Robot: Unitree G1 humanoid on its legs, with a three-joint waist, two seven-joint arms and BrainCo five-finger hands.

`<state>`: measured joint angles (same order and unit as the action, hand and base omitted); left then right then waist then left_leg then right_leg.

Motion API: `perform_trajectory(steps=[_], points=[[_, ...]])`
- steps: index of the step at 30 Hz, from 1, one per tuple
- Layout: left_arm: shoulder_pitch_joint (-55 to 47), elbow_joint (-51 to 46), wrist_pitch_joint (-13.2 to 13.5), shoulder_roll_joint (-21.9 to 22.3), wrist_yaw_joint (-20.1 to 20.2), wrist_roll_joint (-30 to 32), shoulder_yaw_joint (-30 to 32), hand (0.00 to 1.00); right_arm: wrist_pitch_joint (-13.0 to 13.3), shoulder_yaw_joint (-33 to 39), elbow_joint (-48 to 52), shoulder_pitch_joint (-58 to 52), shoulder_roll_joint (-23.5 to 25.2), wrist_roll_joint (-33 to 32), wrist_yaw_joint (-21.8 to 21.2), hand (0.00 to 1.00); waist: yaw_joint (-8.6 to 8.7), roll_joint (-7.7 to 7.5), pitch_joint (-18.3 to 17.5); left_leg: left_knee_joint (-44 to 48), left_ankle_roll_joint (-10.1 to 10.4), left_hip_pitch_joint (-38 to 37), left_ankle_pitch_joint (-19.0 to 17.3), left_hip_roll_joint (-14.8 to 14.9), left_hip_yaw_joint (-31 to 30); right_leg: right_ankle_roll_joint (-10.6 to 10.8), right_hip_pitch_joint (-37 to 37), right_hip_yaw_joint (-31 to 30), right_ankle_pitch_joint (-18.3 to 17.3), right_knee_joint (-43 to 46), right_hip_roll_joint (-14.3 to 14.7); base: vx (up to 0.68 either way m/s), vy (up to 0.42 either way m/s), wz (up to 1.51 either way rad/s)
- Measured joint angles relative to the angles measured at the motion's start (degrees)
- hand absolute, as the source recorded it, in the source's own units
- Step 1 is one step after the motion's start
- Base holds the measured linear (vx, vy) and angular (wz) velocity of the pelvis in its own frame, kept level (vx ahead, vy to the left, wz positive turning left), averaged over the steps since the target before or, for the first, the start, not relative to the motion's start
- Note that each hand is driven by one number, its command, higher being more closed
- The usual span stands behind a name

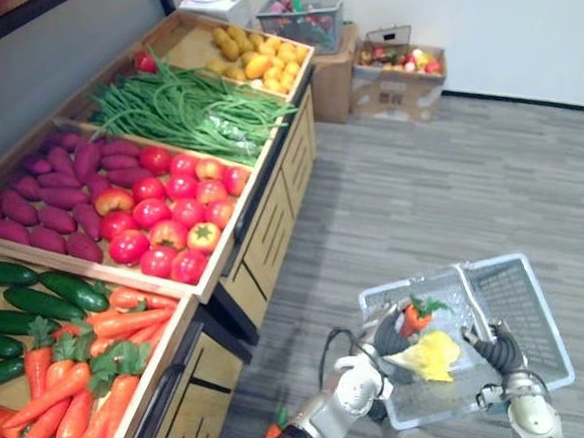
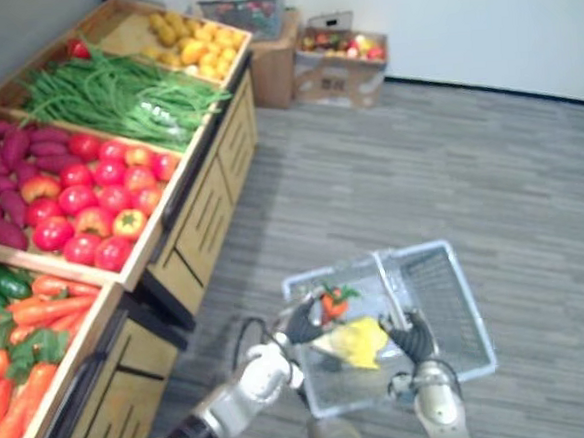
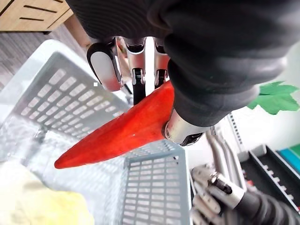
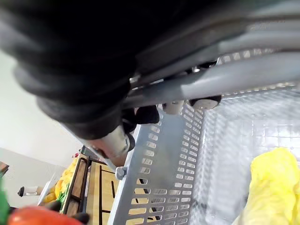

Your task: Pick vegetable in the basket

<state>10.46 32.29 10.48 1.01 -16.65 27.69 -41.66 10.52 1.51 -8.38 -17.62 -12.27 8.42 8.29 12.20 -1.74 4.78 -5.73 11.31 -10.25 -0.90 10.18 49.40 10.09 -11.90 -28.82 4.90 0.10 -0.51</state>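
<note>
Shop scene seen from the head views: a wooden produce stand (image 1: 270, 195) runs along the left, with bins of carrots (image 1: 83, 384), cucumbers (image 1: 37, 297), tomatoes (image 1: 171, 207), purple sweet potatoes (image 1: 59, 185), green beans (image 1: 184, 106) and yellow produce (image 1: 256, 56). Cardboard boxes (image 1: 397, 76) and a spare basket (image 1: 303, 18) stand by the far wall on the grey plank floor (image 1: 450, 188). Low in the middle, a pale grey plastic basket (image 1: 538, 292) is held in the air between the two hands. The left hand (image 1: 390, 334) reaches in over the basket's left side, holding a carrot (image 1: 416, 318) with green leaves. A crumpled yellow item (image 1: 429, 356) lies in the basket, just beside the carrot. The right hand (image 1: 493, 345) is at the middle of the basket, at its handle. In the left wrist view, the fingers (image 3: 105, 65) and thumb are curled around the thick end of the orange-red carrot. Its pointed tip slants down over the basket's slotted wall and the yellow item, and its green leaf sticks out past the dark wrist cover. The right hand shows in a corner. In the right wrist view, the right hand's dark-tipped fingers are wrapped around the grey bars of the handle (image 4: 225, 75). The slotted basket wall and the yellow item lie below it, and the carrot sits at one corner.
</note>
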Motion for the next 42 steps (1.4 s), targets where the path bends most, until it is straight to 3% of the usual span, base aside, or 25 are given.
perform_trajectory(steps=[9, 10, 19, 42], points=[[0.9, 7.1, -3.6, 0.0, -1.8, 0.3, -2.0, 1.00, 0.0, -2.1, 0.4, -1.3, 0.3, -2.0, 0.3, 1.00, 0.66, -0.31, -0.4, -0.1, -0.5, 1.3, -0.1, -1.2, -1.5, 0.0, -0.8, 0.8, 0.1, 0.0, -1.5, -0.03, -0.035, 0.06], [0.9, 7.8, -3.7, 0.0, -2.2, 0.3, -2.0, 0.00, 0.0, -2.1, 0.4, -1.3, 0.5, -2.2, 0.3, 1.00, 0.66, -0.43, -0.5, -0.1, -0.6, 1.5, -0.1, -1.4, -1.6, 0.0, -0.8, 0.9, 0.1, -0.1, -1.7, -0.01, -0.033, 0.10], [1.6, 10.2, -4.9, 0.0, -2.6, 0.7, -3.8, 0.00, 0.0, -2.3, -0.7, -1.0, 1.1, -2.2, 1.3, 1.00, 1.80, -1.29, -1.1, -0.1, -1.2, 3.1, -0.4, -2.6, -5.0, 0.4, -1.0, 3.0, -0.2, -0.4, -3.7, 0.00, -0.034, 0.14], [3.5, 3.6, -2.9, 0.0, 1.4, 0.7, -10.3, 0.00, -0.1, -2.3, -6.9, 0.0, 1.1, -2.1, 1.5, 1.00, 1.16, -2.25, -4.1, -0.2, -2.5, 6.0, 0.7, -3.1, -12.7, 1.0, 0.0, 9.7, -1.1, 0.2, -6.2, -0.02, -0.068, 0.17]])
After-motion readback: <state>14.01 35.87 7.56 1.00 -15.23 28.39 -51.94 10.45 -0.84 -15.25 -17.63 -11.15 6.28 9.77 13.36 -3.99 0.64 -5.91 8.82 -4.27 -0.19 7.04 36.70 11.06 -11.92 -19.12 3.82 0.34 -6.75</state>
